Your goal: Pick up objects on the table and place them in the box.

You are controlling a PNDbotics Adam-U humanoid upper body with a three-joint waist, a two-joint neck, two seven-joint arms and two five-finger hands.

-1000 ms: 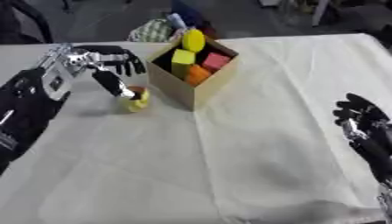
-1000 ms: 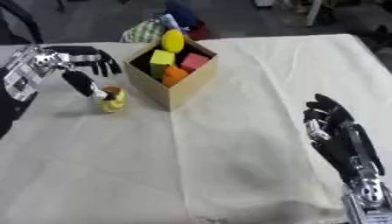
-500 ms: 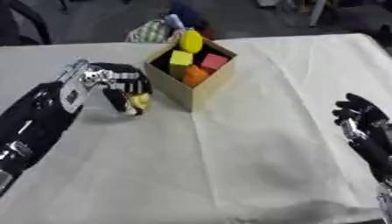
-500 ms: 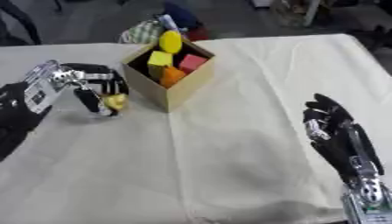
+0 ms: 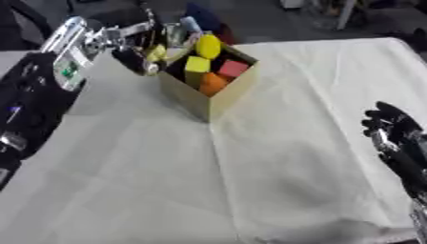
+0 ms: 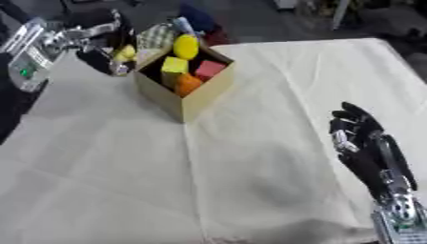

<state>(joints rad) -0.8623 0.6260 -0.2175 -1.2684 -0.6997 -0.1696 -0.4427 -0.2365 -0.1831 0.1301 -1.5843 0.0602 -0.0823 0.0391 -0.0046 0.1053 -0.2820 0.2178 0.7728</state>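
A cardboard box (image 5: 218,93) stands on the cloth-covered table at upper centre. Inside it lie a yellow oval piece (image 5: 208,46), a yellow-green cube (image 5: 197,64), a red block (image 5: 233,68) and an orange piece (image 5: 213,82). My left hand (image 5: 125,45) is raised beside the box's left corner, fingers curled round a small yellow object (image 5: 156,52) held above the table. My right hand (image 6: 360,138) rests open near the lower right, fingers up, holding nothing.
The cream cloth (image 5: 250,167) covers the table, with creases running down its middle. Behind the box lie a checkered item (image 6: 158,35) and a blue object (image 6: 196,16). The table's far edge meets a dark floor.
My left hand closed on the small yellow object and lifted it off the cloth up to the box's left corner. The camera held still. The right hand stayed put.
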